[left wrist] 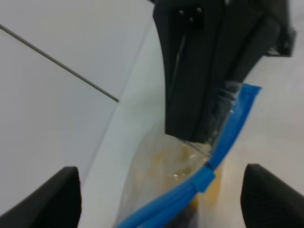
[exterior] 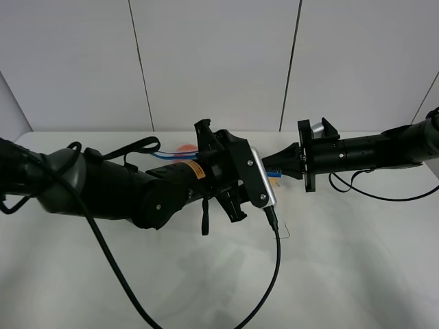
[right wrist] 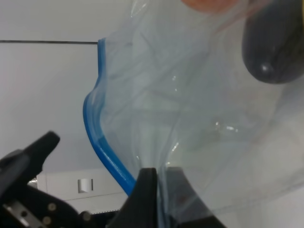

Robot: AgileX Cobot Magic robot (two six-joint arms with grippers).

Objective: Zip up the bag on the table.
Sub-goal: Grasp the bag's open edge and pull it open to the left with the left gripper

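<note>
One thin pinch: our right gripper (right wrist: 160,187), clamped on the bag (right wrist: 190,109), could slip (slick plastic) once our left gripper (left wrist: 159,197), spread wide and empty, drags the zip strip (left wrist: 228,133).

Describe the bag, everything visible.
The bag is clear, crinkly plastic with a blue zip strip along one edge; an orange item and a dark rounded item show through. The right gripper has its fingers shut on the film beside the strip. The left gripper stands open either side, not touching.
</note>
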